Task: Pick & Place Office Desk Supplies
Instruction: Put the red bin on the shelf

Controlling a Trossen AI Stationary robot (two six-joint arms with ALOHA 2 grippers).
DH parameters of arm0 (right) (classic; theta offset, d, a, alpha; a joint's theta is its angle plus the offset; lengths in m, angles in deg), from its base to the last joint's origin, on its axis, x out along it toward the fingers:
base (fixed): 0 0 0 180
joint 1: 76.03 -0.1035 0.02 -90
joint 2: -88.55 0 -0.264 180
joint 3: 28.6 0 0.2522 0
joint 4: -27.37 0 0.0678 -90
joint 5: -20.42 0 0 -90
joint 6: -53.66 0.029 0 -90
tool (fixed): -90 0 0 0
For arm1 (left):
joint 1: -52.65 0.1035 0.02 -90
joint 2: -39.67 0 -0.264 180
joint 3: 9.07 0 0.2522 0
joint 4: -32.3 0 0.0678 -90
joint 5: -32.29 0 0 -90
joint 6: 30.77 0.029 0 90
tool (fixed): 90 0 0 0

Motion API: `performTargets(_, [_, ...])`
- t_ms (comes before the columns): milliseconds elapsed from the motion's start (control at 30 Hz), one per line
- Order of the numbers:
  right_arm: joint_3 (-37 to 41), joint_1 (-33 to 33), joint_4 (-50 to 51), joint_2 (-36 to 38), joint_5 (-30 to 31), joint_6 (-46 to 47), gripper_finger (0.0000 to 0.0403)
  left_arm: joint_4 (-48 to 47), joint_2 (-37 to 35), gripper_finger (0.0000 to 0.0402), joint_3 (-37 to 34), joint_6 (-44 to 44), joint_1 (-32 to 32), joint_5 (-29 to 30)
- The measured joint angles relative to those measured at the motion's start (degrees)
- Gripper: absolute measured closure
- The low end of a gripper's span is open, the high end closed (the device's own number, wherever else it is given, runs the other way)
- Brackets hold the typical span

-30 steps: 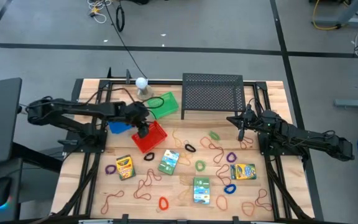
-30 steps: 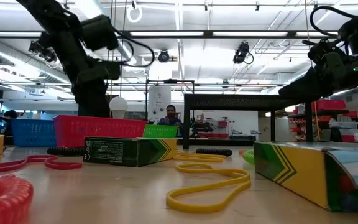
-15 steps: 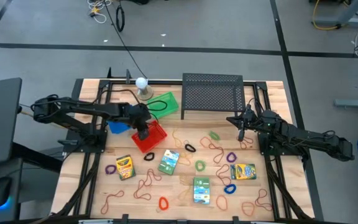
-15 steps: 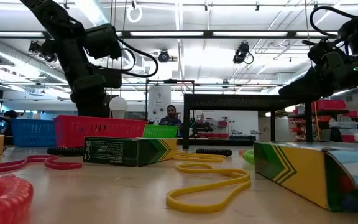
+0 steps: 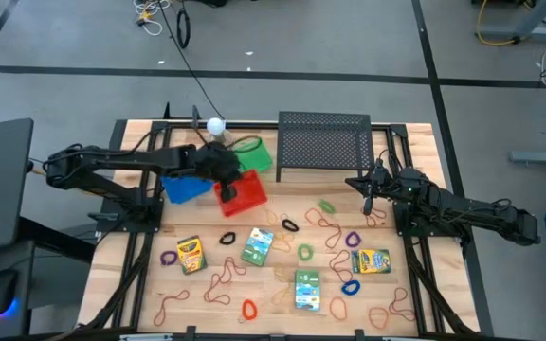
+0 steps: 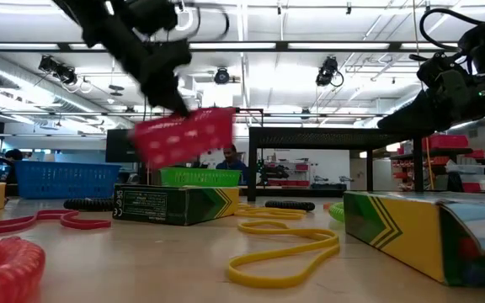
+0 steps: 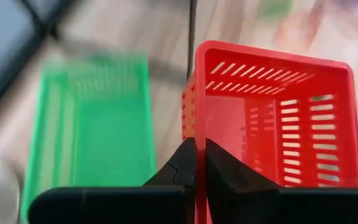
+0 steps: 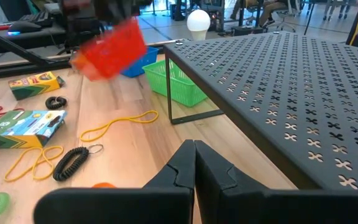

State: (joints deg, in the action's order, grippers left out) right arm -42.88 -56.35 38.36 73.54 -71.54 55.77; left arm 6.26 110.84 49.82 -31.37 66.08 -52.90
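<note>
My left gripper (image 5: 224, 182) is shut on a red slotted basket (image 5: 244, 193), which hangs in the air near the far left of the table and shows tilted in the low view (image 6: 183, 136). A green basket (image 5: 254, 155) and a blue basket (image 5: 185, 188) stand on the table beside it. Crayon boxes (image 5: 257, 246), rubber bands (image 5: 224, 280) and small coloured loops (image 5: 352, 239) lie scattered over the near half. My right gripper (image 5: 372, 195) hovers shut at the right, by the black mesh rack (image 5: 323, 142). My left gripper pinches the red basket's long side wall at its top rim (image 7: 196, 127), one finger inside the basket and one outside. The fingers come slanting down from the table's left. The basket is lifted clear of the table and tilted, hanging below the fingers.
A white ball on a round stand (image 5: 216, 126) sits at the far edge behind the baskets. The mesh rack fills the far middle. A black coiled loop (image 8: 73, 163) and a yellow band (image 8: 118, 124) lie near my right gripper.
My left gripper has taken hold of the red basket's wall and risen, shifting a little toward the far edge. The basket, which stood on the table, is now lifted clear and tipped. The right arm has kept still.
</note>
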Motion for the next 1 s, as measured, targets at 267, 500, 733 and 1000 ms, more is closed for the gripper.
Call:
performTargets(267, [0.01, -0.02, -0.02, 0.02, 0.66, 0.50, 0.0398, 24.44, 6.20, 0.0387, 1.04, 1.85, -2.79, -7.65])
performTargets(500, [0.01, -0.02, -0.02, 0.02, 0.77, 0.53, 0.0398, 27.82, 19.19, 0.0386, 6.50, 3.76, -3.50, -8.16])
performTargets(733, [0.01, -0.58, 0.00, 0.01, -0.02, 0.56, 0.0398, 20.86, 30.05, 0.0385, 17.08, 11.41, -6.30, -9.53])
performTargets(1000, [-4.08, -10.28, 7.15, -1.36, 10.28, 1.71, 0.0398, 15.92, 37.31, 0.0384, 24.66, 14.30, -7.43, -8.59])
